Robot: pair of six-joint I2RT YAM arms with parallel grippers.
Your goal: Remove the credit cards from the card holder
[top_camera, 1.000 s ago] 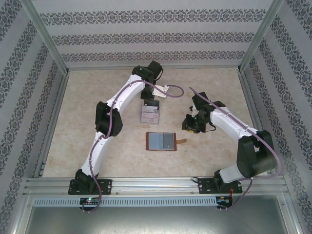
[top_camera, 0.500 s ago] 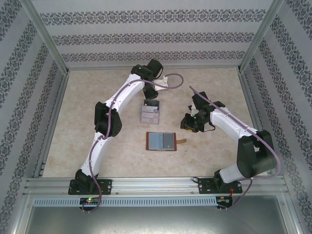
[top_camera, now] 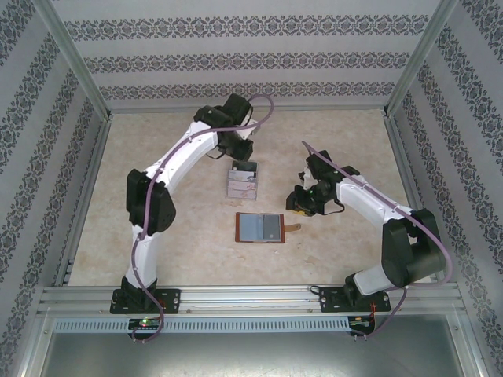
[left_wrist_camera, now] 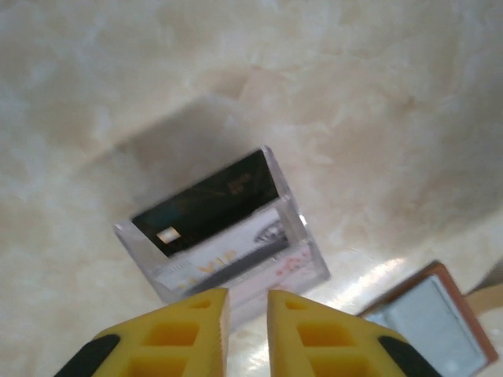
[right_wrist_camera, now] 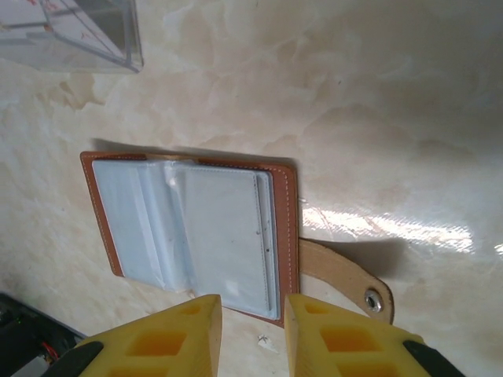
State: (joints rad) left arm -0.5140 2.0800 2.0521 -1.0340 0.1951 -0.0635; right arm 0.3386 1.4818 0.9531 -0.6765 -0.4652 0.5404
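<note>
- From above, we see a pale marbled table (top_camera: pixel 157 236) walled by patterned panels, with two white arms reaching in from the near edge.
- The card holder (top_camera: pixel 261 228), a brown leather wallet, lies open and flat near the middle of the table, its grey-blue slotted inside facing up.
- Its snap tab (right_wrist_camera: pixel 350 283) lies stretched out on the table at the wallet's right side.
- Just beyond the wallet, and apart from it, stands a clear plastic rack (top_camera: pixel 243 181).
- In the left wrist view the rack holds credit cards (left_wrist_camera: pixel 240 251) standing on edge, pale ones in front and a dark card (left_wrist_camera: pixel 208 200) with a small chip behind.
- The left gripper (left_wrist_camera: pixel 247 297) hangs above one edge of the rack, its yellow fingers a narrow gap apart with nothing between them.
- The right gripper (right_wrist_camera: pixel 253 302) hovers above the wallet's edge near the tab, its fingers somewhat apart and holding nothing.
- We cannot tell whether any card sits in the wallet's sleeves.
</note>
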